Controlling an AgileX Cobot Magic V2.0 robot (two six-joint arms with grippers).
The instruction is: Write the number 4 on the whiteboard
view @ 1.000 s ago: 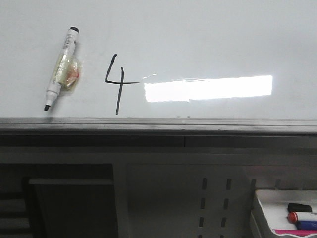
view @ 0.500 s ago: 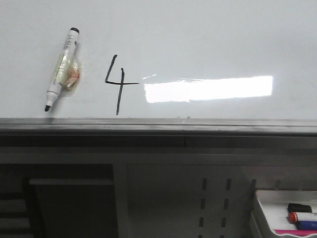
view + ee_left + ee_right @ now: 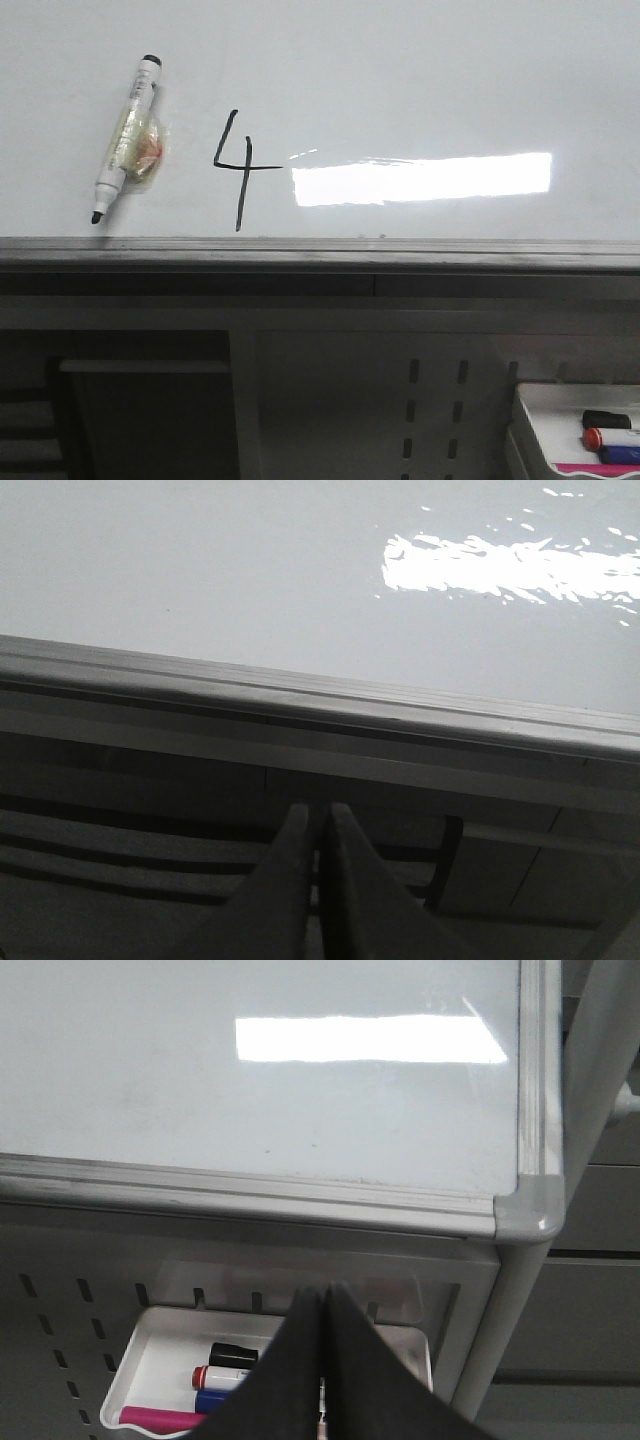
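A thin black open-top number 4 (image 3: pixel 240 167) is drawn on the glossy whiteboard (image 3: pixel 420 80), left of the bright light reflection. A white marker (image 3: pixel 124 138) with a black tip and a yellowish wrap lies slanted on the board, left of the 4. Neither gripper shows in the front view. My left gripper (image 3: pixel 320 815) is shut and empty, below the board's grey edge rail (image 3: pixel 300 695). My right gripper (image 3: pixel 322 1298) is shut and empty, below the board's corner (image 3: pixel 525 1215), over the marker tray (image 3: pixel 165 1345).
A small white tray (image 3: pixel 560 410) at the lower right holds several markers, among them red-capped, blue and pink ones (image 3: pixel 225 1377). A grey perforated panel (image 3: pixel 430 400) and a dark shelf opening (image 3: pixel 140 410) lie under the rail.
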